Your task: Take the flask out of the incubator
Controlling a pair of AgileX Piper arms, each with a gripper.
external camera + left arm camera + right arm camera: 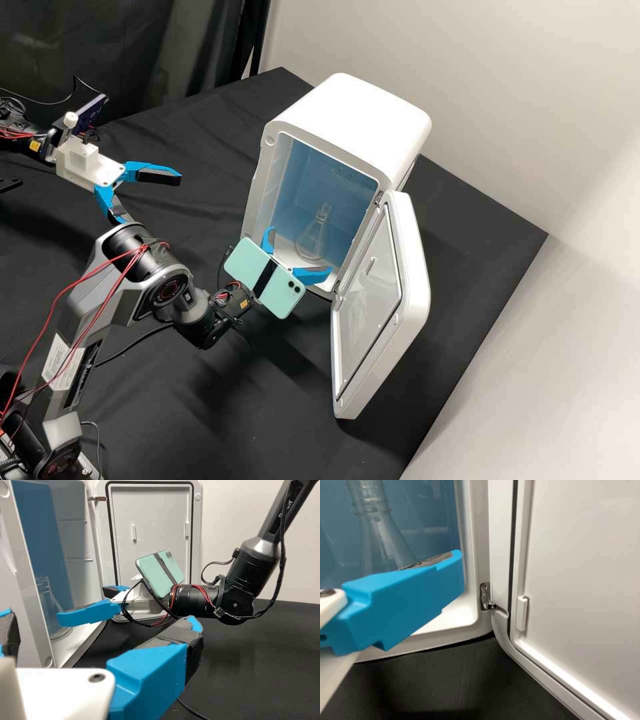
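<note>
black bench (pixel 200 133) by a white wall (pixel 533 100), dark curtain (pixel 133 47) at the upper left of the frame. in the middle, white incubator (pixel 360 113), blue inside, door (pixel 400 280) swung wide open toward the lower right. see-through glass flask (pixel 315 233) standing up on the floor inside, fat at the bottom, thin at the neck. right gripper (pixel 291 257) at the doorway, fingers spread wide, holding nothing, flask farther in and apart from them. left gripper (pixel 143 193) well apart at the upper left, spread wide too, holding nothing. bench edge near the open door at the right.

Bright even light; shadows soft; incubator (pixel 360 113) interior evenly lit
</note>
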